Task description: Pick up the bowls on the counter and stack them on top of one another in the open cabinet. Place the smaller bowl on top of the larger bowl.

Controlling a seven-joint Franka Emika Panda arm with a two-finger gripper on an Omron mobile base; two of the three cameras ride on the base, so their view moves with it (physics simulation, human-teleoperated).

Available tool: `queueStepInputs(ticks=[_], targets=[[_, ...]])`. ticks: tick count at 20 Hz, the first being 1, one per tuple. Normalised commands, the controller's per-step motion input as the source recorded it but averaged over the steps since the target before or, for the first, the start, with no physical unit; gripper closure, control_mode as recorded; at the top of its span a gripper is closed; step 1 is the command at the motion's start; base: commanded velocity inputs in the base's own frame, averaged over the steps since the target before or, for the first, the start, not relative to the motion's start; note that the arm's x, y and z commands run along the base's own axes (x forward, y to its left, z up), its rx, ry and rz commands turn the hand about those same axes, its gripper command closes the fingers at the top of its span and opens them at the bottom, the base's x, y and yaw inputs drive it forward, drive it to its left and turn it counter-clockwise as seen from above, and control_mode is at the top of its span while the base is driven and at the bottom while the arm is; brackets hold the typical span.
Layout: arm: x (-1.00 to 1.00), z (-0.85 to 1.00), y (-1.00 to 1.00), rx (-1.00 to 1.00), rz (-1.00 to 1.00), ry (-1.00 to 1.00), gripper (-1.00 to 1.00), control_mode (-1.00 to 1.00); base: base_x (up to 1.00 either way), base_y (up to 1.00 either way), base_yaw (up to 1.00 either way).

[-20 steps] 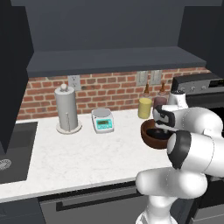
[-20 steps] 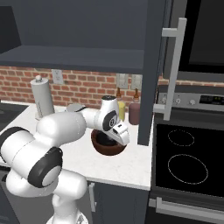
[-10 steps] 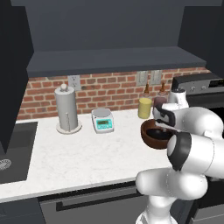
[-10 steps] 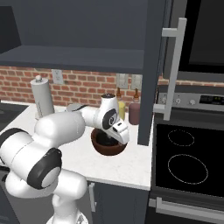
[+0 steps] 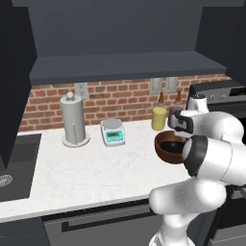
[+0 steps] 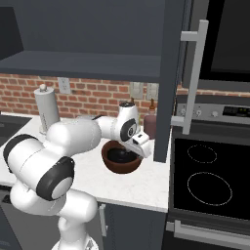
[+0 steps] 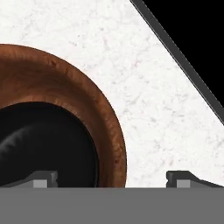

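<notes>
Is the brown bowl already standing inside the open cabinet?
No, the brown bowl is down at the counter, below the open cabinet.

The robot's own forearm is covering the right side of the larger bowl point(image 5: 168, 146) in the left base view, and the hand is hiding the gripper point(image 7: 111, 178) there. In the right base view the hand is overlapping the bowl's far rim. The hand view is cropping the bowl at its left edge and showing only the fingertips point(image 7: 43, 178). The maroon jar point(image 6: 150, 126) is sitting partly behind the dark cabinet side point(image 6: 168, 83). The sink point(image 5: 17, 166) is running off the left edge.
</notes>
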Motion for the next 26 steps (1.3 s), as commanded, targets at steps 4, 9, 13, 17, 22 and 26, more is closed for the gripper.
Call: queueStepInputs(ticks=[4,9,13,17,22,26], targets=[[0.53,-0.05,-0.30,0.00,0.16,0.05,-1.00,-1.00,0.00,0.00,0.00],[0.00,-0.06,-0.02,0.03,0.15,0.00,-1.00,-1.00,0.00,0.00,0.00],[-0.31,-0.27,0.00,0.04,0.16,0.00,-1.00,-1.00,0.00,0.00,0.00],[-0.10,-0.26,0.00,0.00,0.13,0.00,-1.00,-1.00,0.00,0.00,0.00],[0.00,-0.37,0.00,0.00,0.09,0.00,-1.00,-1.00,0.00,0.00,0.00],[0.00,-0.11,0.00,0.00,0.06,-0.01,-1.00,-1.00,0.00,0.00,0.00]])
